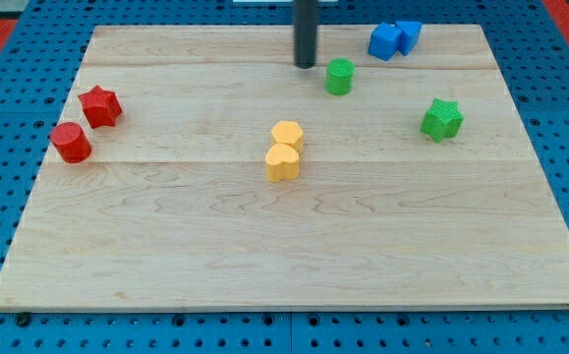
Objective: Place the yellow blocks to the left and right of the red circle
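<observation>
The job looks like it has not started yet. The red circle (70, 143) sits far on the view's left of the table (284, 265), with no yellow block on either side of it. The two yellow blocks, a yellow hexagon (288, 134) and a yellow heart (282, 163), touch each other near the middle, well apart from the circle. Both must go a long way left. The arm has no hand, just a rod; the tip (306, 65) is near the view's top, just beside the green cylinder (339, 77).

A red star (99, 106) sits close to the circle and may crowd one side. A green star (442, 119) and two blue blocks (394, 39) are off to the right, out of the way.
</observation>
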`<state>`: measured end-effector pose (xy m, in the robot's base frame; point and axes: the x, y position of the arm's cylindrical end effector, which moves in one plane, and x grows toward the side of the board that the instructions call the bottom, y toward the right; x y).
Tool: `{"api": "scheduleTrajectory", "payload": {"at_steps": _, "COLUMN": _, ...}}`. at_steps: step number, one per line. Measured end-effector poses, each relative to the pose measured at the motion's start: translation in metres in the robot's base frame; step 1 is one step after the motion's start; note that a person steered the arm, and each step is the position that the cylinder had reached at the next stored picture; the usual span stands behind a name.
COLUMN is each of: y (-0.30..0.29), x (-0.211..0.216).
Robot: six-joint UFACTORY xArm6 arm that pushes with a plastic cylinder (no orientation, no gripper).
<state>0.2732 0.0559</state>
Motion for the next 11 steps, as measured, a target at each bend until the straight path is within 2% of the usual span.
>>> {"api": "scheduleTrajectory", "payload": {"at_steps": 1, "y": 0.077, "x": 0.044}}
{"api": "scheduleTrajectory", "payload": {"at_steps": 2, "y": 0.100, "x": 0.068}}
{"api": "scheduleTrajectory", "payload": {"at_steps": 5, "y": 0.034, "x": 0.066}}
{"api": "scheduleTrajectory", "payload": {"at_steps": 7, "y": 0.070, "x": 0.087}}
{"api": "scheduleTrajectory", "payload": {"at_steps": 8, "y": 0.021, "x": 0.093}}
{"api": "scheduleTrajectory", "payload": {"at_steps": 9, "y": 0.040, "x": 0.130}}
{"api": "scheduleTrajectory", "payload": {"at_steps": 10, "y": 0.088, "x": 0.130}}
{"api": "scheduleTrajectory", "payload": {"at_steps": 11, "y": 0.093, "x": 0.131}}
